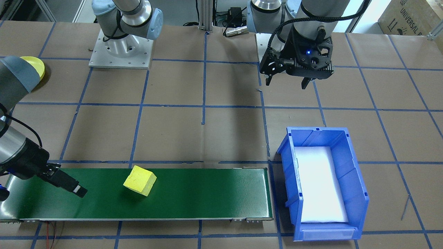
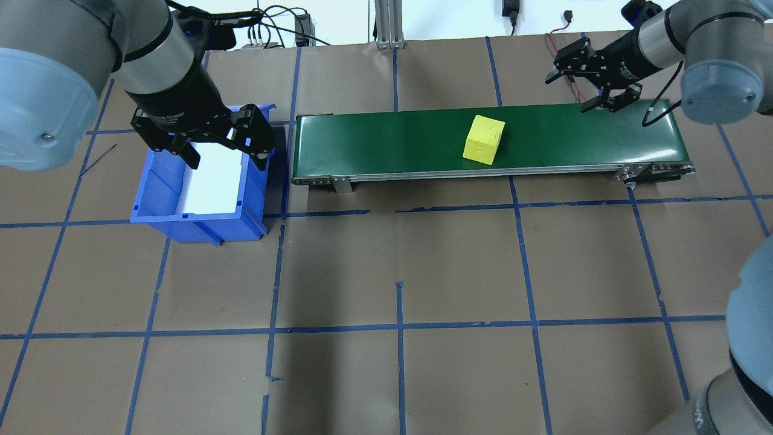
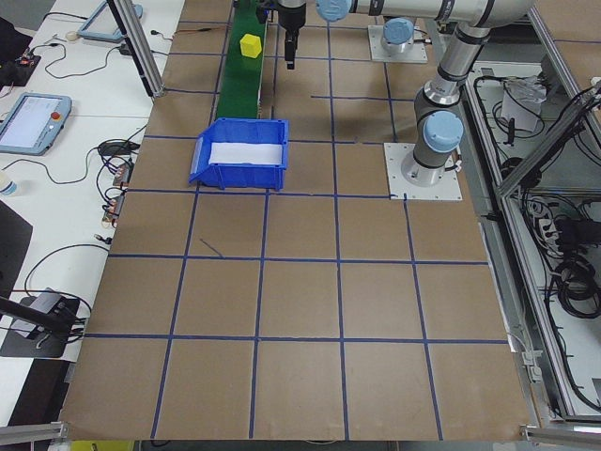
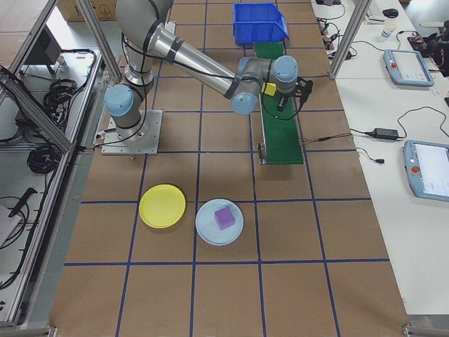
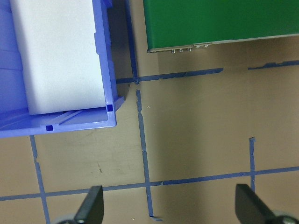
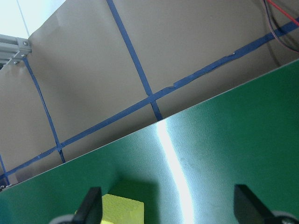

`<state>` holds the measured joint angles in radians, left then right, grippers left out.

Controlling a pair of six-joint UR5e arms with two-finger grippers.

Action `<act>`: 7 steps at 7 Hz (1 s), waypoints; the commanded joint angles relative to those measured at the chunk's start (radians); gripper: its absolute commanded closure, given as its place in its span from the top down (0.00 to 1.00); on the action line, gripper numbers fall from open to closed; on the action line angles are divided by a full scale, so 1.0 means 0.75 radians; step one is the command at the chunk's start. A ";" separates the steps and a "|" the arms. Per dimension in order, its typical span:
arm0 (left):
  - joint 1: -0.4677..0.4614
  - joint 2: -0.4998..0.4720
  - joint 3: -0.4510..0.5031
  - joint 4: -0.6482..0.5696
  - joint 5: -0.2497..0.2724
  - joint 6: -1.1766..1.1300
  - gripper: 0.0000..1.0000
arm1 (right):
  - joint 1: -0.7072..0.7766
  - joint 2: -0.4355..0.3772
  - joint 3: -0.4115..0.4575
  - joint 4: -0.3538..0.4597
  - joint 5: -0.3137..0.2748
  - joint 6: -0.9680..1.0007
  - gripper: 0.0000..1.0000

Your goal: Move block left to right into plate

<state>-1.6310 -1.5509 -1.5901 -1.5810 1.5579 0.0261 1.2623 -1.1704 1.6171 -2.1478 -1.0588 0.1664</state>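
— Left side?
— Left tool spread wide, grasping nothing, above floor beside blue bin at belt's left end.
— And rightward?
— Yellow block resting on green belt, right of middle. Right tool released, over belt's right end, apart from block.
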 commanded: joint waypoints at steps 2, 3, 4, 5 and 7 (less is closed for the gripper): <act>0.000 0.000 -0.001 -0.005 -0.001 0.000 1.00 | 0.002 0.014 0.004 -0.006 -0.004 -0.007 1.00; -0.002 0.000 -0.001 -0.007 -0.001 0.000 1.00 | 0.002 0.016 0.004 -0.006 -0.018 -0.009 1.00; -0.002 0.000 -0.001 -0.005 -0.001 0.000 1.00 | 0.002 0.016 0.004 -0.004 -0.024 -0.021 1.00; -0.002 0.000 -0.001 -0.007 -0.001 0.000 1.00 | 0.002 0.016 0.004 -0.006 -0.024 -0.021 1.00; -0.002 0.000 -0.001 -0.011 -0.001 0.000 1.00 | 0.002 0.018 0.004 -0.006 -0.026 -0.021 1.00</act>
<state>-1.6321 -1.5509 -1.5907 -1.5881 1.5570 0.0261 1.2640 -1.1572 1.6199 -2.1520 -1.0776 0.1506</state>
